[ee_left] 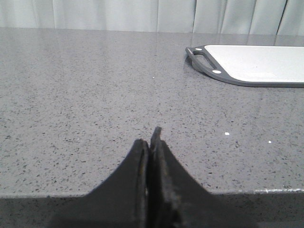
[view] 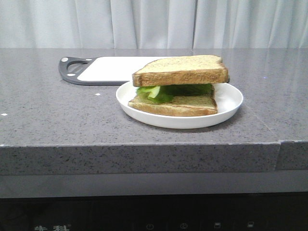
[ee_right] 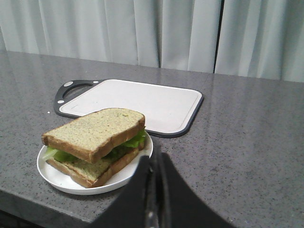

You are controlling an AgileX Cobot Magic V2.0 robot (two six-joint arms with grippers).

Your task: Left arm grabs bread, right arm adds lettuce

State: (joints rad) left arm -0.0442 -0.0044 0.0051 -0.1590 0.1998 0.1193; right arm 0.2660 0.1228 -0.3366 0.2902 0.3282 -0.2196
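Note:
A thick slice of bread [view: 181, 70] lies on top of green lettuce [view: 159, 92], which rests on a lower slice [view: 179, 103] in a white plate [view: 231, 103]. The stack also shows in the right wrist view, with the top bread [ee_right: 95, 131], the lettuce [ee_right: 134, 140] and the plate [ee_right: 128, 174]. My right gripper [ee_right: 155, 161] is shut and empty, just beside the plate's rim. My left gripper [ee_left: 152, 140] is shut and empty over bare counter, far from the plate. Neither arm shows in the front view.
A white cutting board with a dark grey handle [view: 108, 70] lies behind the plate; it also shows in the left wrist view [ee_left: 256, 69] and in the right wrist view [ee_right: 137, 102]. The grey speckled counter [view: 57, 115] ends at a front edge. Pale curtains hang behind.

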